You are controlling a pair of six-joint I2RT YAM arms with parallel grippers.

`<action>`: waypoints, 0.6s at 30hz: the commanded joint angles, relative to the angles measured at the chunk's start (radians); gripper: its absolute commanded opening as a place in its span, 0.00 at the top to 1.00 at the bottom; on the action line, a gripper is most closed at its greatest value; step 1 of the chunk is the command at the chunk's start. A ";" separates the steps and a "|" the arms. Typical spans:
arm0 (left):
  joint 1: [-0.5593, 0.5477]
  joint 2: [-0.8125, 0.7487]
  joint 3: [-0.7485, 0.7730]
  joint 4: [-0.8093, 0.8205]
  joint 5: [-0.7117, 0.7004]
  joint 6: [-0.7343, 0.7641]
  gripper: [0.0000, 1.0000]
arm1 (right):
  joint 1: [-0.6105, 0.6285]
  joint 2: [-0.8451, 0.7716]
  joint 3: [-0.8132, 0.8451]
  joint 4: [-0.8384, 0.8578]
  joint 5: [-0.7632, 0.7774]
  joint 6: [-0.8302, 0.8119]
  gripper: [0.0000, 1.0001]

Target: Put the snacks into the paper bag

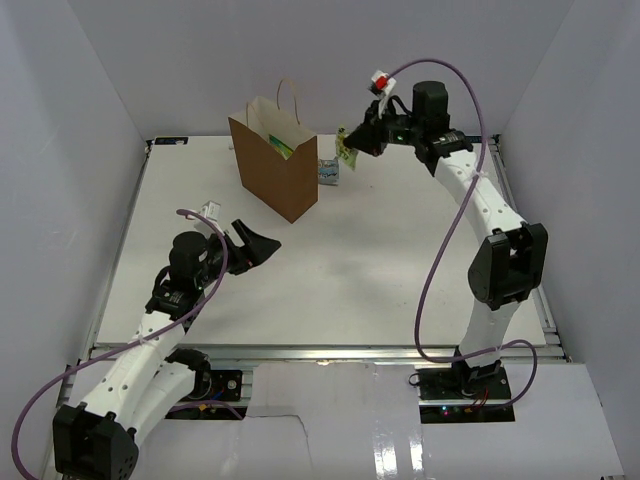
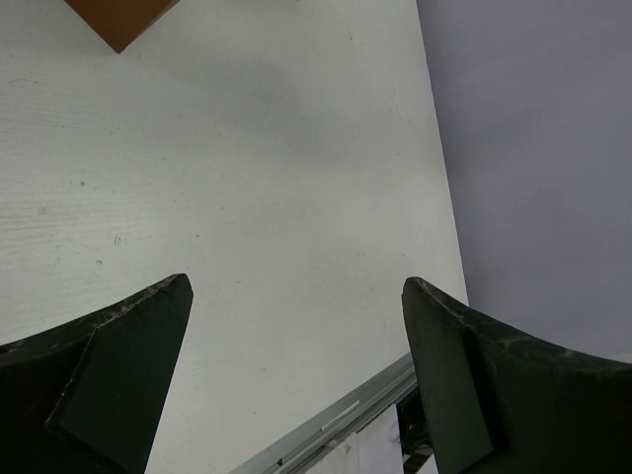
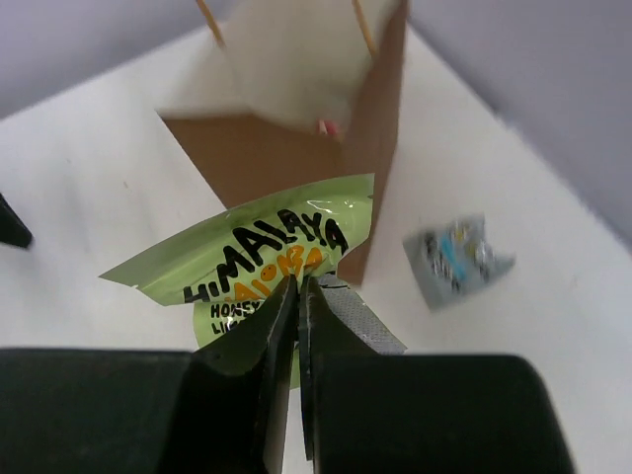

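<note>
My right gripper is shut on a yellow-green snack packet, held in the air just right of the paper bag's top. From above, that packet hangs at the right gripper. The brown paper bag stands upright at the back of the table, its mouth open, with a green packet showing inside. A grey-blue snack packet lies on the table by the bag's right side, also seen as the grey-blue packet. My left gripper is open and holds nothing, well above the table.
The white table is walled by grey panels on the left, back and right. A metal rail runs along the near edge. The bag's corner shows at the top of the left wrist view.
</note>
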 commanded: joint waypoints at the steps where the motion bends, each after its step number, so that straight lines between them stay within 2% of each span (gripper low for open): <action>1: -0.002 0.002 -0.001 0.036 0.017 0.017 0.02 | 0.129 -0.020 0.154 0.117 0.025 0.107 0.92; 6: -0.001 0.007 0.005 0.037 0.025 0.029 0.02 | 0.284 0.052 0.258 0.199 0.318 0.122 0.92; 10: -0.003 -0.015 0.007 0.024 0.018 0.032 0.02 | 0.329 0.149 0.355 0.285 0.525 0.117 0.92; 15: -0.001 -0.045 -0.002 0.001 0.000 0.033 0.02 | 0.359 0.238 0.404 0.396 0.676 0.069 0.92; 18: -0.001 -0.055 -0.005 0.000 -0.003 0.034 0.02 | 0.369 0.253 0.386 0.440 0.696 0.032 0.92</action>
